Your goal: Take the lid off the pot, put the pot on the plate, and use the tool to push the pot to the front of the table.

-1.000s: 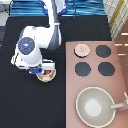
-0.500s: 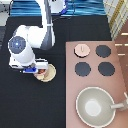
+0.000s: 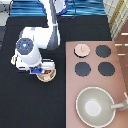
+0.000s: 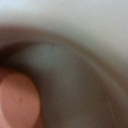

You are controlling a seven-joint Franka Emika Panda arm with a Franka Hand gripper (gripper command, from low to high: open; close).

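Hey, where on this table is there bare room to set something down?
Bare black table runs along the exterior view's bottom, below the gripper over the pot and plate. The stove is crowded: lid, burners, sink basin.

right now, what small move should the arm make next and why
Probably setting the held pot down on the plate and opening the gripper, though that is a judgement. The lid already lies off on the stove, and the pot appears to be over the plate directly under the gripper, while rising now would lift it, as the closed gripper still holds it.
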